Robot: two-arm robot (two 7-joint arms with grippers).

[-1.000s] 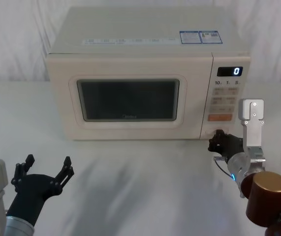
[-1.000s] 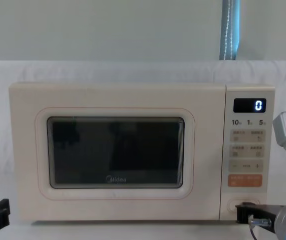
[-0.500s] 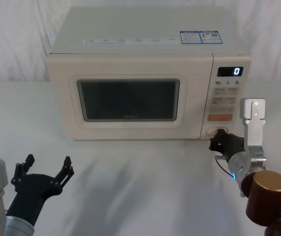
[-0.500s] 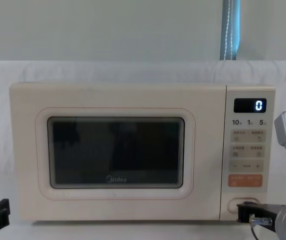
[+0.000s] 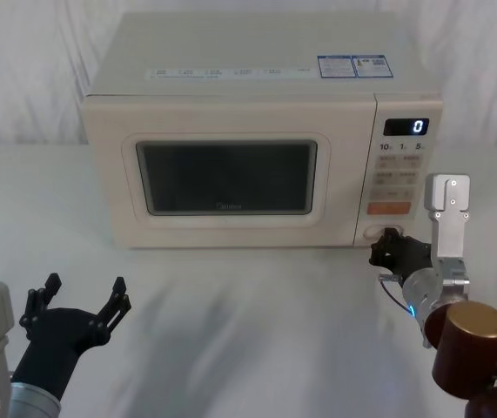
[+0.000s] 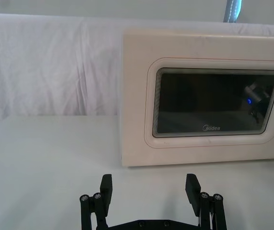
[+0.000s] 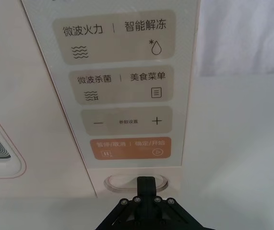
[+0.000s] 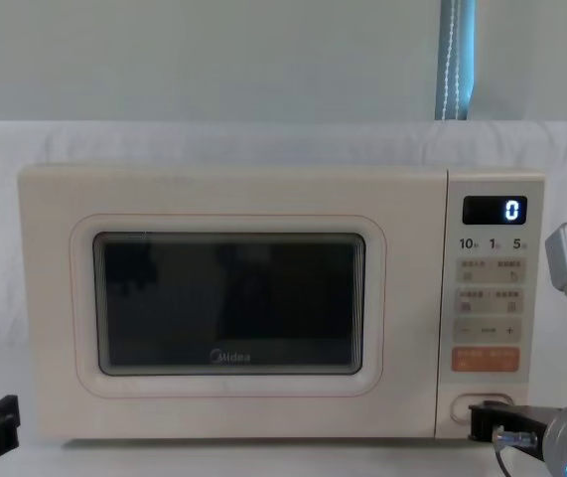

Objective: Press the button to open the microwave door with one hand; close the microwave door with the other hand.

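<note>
Right gripper (image 7: 146,191) closed to a point against the button (image 7: 136,182); left gripper (image 5: 76,306) spread open near-left, ready for the microwave door (image 5: 226,178)

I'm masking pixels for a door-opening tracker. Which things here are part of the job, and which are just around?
Part of the job:
- button
- microwave door, shut
- right gripper, shut, tip at the button
- left gripper, open, waiting low in front

Just around:
- orange key
- digital display reading 0
- white cloth
</note>
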